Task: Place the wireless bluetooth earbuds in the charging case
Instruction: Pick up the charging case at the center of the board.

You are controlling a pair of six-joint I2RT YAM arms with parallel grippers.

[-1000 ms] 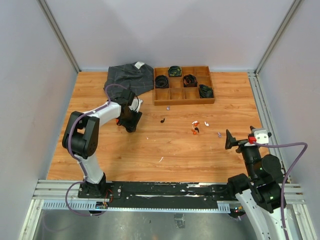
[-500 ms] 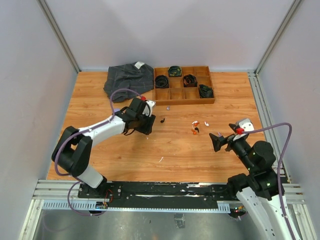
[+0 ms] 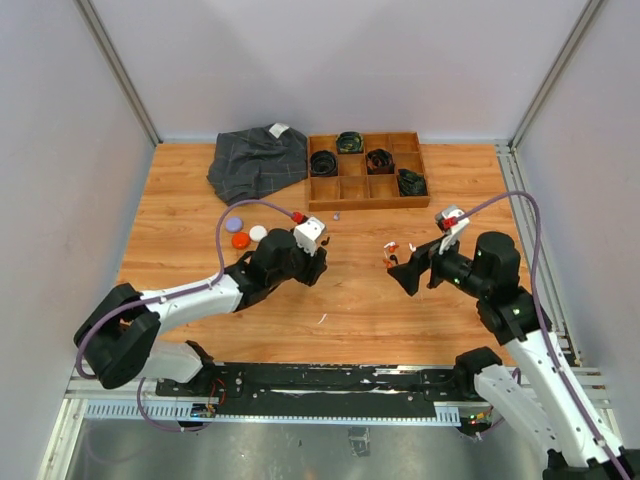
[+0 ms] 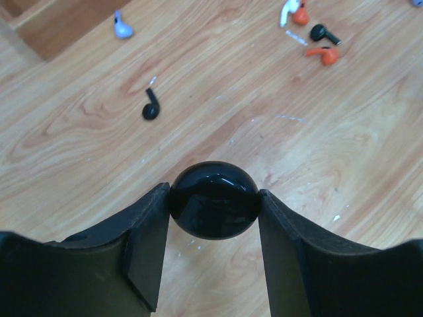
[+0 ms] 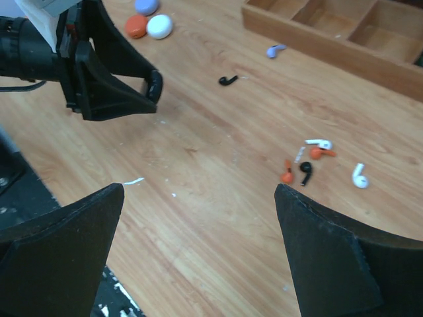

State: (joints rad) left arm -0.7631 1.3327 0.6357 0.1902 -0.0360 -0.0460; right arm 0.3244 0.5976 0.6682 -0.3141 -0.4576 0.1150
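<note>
The left gripper (image 4: 213,195) is clamped on a glossy black round charging case (image 4: 213,210), with one finger seated against each side of its rim; this side grip leaves the domed face exposed, presumably so that the other arm can reach it. The case is held just above the tabletop (image 3: 420,320), around the middle; whether its lid is open cannot be told from these views.

The right gripper (image 5: 199,191) hovers right of centre with its jaws spread wide and nothing between them; this suits taking the case from the left gripper.

The wireless bluetooth earbuds all lie loose on the tabletop; none is in the case. A cluster (image 5: 307,162) of white, orange and black pieces lies right of centre, near the right gripper; a single black earbud (image 4: 151,107) lies apart from it, nearer the centre; a pale purple earbud (image 5: 275,50) lies just beside the front wall of the wooden tray (image 3: 365,203) at the far edge.

Three coloured pucks (image 3: 243,233) sit together in the left half of the tabletop, clear of both grippers; they play no part at present.

Judgement: the case is being brought to the right gripper for a handover; the black earbud is the likely match, and its small size makes a slip probable.
</note>
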